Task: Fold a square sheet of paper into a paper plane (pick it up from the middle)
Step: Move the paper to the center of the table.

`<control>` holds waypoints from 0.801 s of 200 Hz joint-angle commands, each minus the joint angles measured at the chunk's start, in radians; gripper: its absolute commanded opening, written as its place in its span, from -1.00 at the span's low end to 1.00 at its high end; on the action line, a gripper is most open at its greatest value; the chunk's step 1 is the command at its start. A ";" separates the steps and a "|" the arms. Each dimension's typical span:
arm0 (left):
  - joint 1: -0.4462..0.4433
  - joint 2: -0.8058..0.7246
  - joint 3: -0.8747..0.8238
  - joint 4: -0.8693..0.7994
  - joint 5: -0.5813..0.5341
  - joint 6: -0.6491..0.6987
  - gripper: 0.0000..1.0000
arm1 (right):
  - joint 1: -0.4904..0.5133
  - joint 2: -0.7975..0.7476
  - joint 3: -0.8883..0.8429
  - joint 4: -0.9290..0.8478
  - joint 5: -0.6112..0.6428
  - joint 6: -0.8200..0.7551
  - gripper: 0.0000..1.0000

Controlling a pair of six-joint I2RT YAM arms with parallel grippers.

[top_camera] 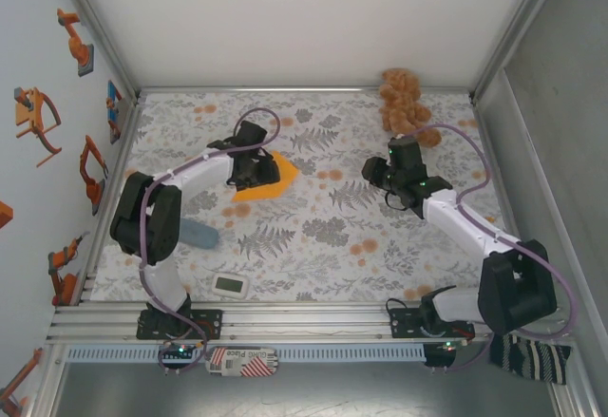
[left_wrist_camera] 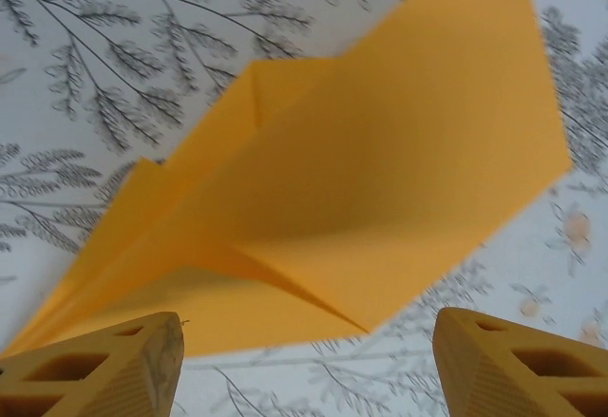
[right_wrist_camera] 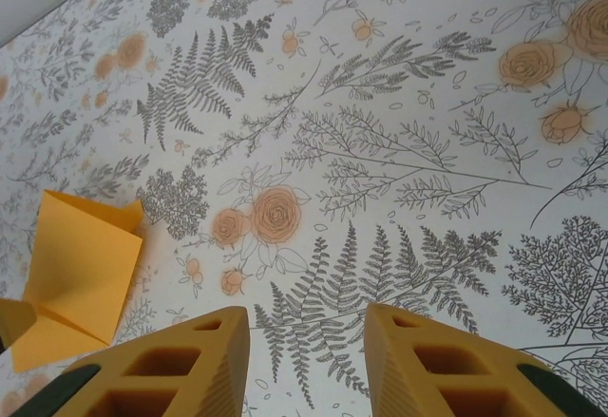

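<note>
A floral-print cloth (top_camera: 323,236) covers the table. The orange paper plane (left_wrist_camera: 380,180) lies flat on it, left of centre. The left gripper (left_wrist_camera: 309,341) hovers just over it with its fingers (left_wrist_camera: 142,360) spread wide. The paper sits just ahead of the tips and is not gripped. The right gripper (right_wrist_camera: 306,327) hangs well apart, its fingers narrowly parted and holding nothing.

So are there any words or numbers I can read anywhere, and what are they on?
"Quiet Place": upside down on the small striped label below the front rail; it is tiny, so I am not fully sure of it.
Screen of the white gadget on the cloth: too small to read.
Orange paper: plain, no words.
Flowery cloth: ferns and flowers, no words.
</note>
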 commanded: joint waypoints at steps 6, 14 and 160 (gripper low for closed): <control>0.030 0.061 0.031 0.020 0.040 0.026 0.41 | -0.006 0.013 0.008 0.000 -0.016 0.018 -0.28; 0.032 0.076 0.038 0.020 0.041 0.032 0.41 | -0.005 0.014 0.008 0.000 -0.018 0.016 -0.27; -0.112 0.118 -0.065 0.224 0.312 -0.342 0.29 | -0.005 0.150 -0.109 0.260 -0.331 0.287 -0.31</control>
